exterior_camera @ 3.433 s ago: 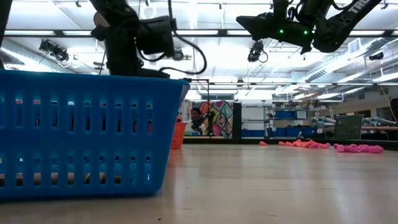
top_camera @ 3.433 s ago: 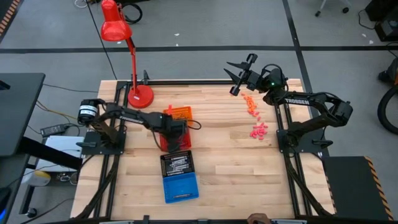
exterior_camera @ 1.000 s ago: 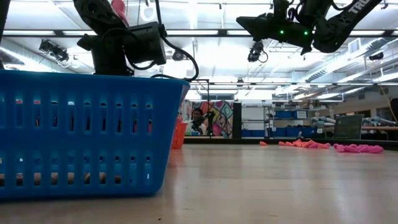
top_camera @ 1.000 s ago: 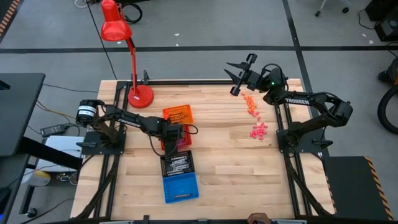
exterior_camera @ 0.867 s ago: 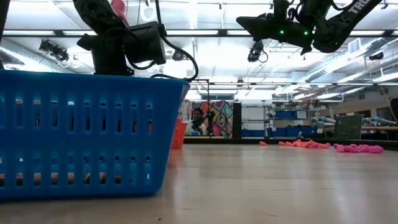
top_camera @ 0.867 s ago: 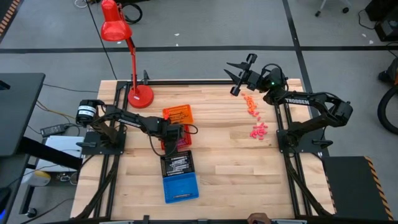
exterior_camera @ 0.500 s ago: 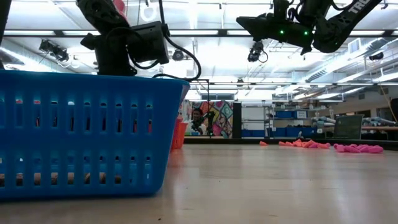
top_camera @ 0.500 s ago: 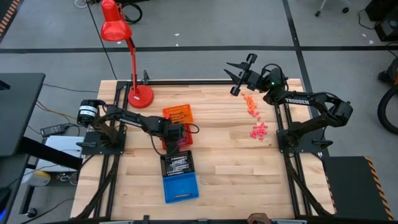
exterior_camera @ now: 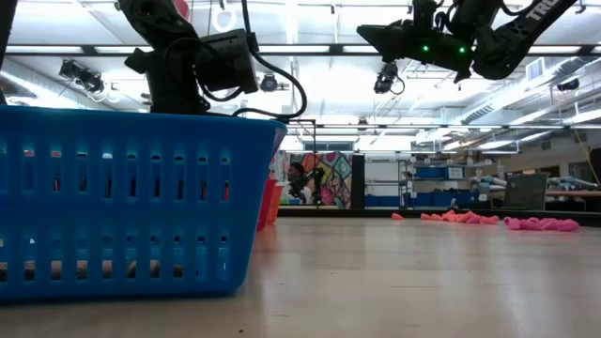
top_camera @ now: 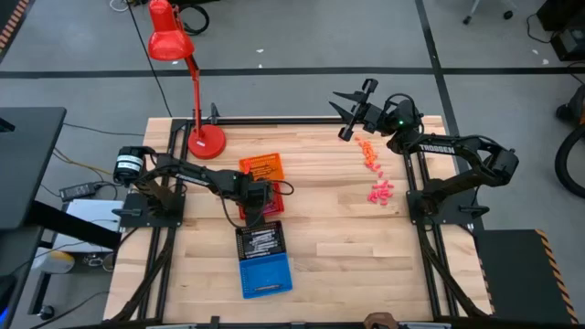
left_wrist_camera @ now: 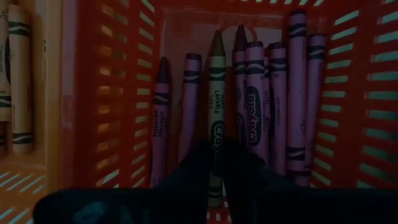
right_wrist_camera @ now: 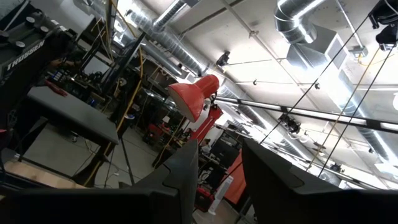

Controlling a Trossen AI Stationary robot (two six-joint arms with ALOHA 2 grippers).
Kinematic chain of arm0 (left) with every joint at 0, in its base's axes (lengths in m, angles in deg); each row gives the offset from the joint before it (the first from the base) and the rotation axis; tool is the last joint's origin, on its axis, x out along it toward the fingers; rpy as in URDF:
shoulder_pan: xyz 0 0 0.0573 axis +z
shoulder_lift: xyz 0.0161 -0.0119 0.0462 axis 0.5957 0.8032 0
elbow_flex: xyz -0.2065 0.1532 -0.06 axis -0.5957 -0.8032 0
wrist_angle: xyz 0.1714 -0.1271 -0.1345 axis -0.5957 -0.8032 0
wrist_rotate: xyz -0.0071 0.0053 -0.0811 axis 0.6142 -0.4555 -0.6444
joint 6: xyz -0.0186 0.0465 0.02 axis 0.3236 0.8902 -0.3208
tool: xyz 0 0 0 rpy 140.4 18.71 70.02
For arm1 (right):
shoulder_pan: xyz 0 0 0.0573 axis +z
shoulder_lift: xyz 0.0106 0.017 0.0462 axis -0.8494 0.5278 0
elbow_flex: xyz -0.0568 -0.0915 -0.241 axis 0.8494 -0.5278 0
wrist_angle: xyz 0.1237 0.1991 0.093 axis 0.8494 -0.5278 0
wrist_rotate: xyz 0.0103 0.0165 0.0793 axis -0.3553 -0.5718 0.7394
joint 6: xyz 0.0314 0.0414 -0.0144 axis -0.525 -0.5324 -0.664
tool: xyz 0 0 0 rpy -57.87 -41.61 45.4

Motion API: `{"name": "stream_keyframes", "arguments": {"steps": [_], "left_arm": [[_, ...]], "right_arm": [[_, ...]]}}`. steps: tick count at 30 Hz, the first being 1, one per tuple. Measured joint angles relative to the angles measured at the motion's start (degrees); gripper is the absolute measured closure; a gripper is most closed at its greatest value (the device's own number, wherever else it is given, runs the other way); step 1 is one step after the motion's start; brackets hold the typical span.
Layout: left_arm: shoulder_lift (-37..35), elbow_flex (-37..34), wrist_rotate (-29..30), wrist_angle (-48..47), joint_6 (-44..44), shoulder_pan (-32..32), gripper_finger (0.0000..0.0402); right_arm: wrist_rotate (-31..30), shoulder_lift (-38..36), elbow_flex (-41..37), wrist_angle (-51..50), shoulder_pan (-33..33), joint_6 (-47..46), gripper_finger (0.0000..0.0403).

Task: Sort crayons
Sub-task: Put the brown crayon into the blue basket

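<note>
Left tool (left_wrist_camera: 214, 163) seemingly around olive crayon (left_wrist_camera: 216, 93)

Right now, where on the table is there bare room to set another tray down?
The widest bare wood lies between the blue tray and the right arm's base, nearer than the pink crayons. Another patch sits between the orange tray and the orange crayons. It is crowded where the left gripper works in the red tray.

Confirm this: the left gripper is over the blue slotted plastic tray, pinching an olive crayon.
Wrong tray. The left gripper pinches the olive paper-wrapped crayon over the red slotted plastic tray, as the left wrist view shows. The blue slotted plastic tray lies apart.
</note>
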Motion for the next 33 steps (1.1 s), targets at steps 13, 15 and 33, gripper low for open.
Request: {"name": "stream_keyframes", "arguments": {"steps": [13,15,33], "left_arm": [[-9.70,0.08,-0.28,-0.66,-1.16,0.00,0.0363],[-11.91,0.08,-1.92,-0.72,-2.03,0.00,0.0363],[-16.30,0.12,-15.81,11.53,-23.80,-12.18,0.0363]], "right_arm": [[-0.02,0.02,0.00,0.00,0.00,0.09,0.0274],[-0.02,0.00,0.00,0.00,0.00,0.09,0.0274],[-0.11,0.00,0.00,0.07,0.86,-0.23,0.0274]]}}
